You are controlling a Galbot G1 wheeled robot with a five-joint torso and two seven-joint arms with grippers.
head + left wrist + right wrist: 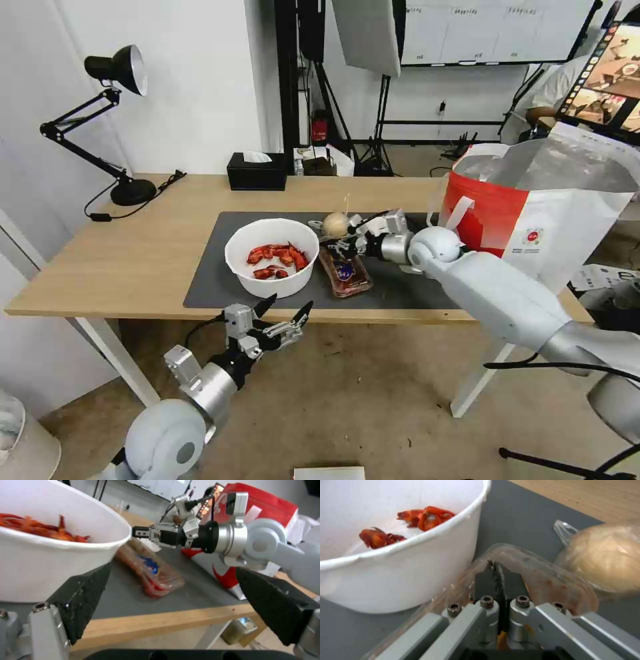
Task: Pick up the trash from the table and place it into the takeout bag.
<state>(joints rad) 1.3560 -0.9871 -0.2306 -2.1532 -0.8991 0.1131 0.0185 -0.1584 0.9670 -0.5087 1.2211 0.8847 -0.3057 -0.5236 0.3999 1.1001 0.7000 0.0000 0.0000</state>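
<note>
picking up the clear tray (pixel 345 272) on the surface (pixel 133 257) beside the white bowl (pixel 272 257). right end effector (pixel 496 566) pinched together above the tray, holding nothing. next needs lifting over to the takeout bag (pixel 533 207). left end effector (pixel 285 310) spread apart, waiting low.

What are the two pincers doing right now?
Left pincer: open, holding nothing, in front of the table edge.
Right pincer: shut, holding nothing, above the clear tray.
</note>
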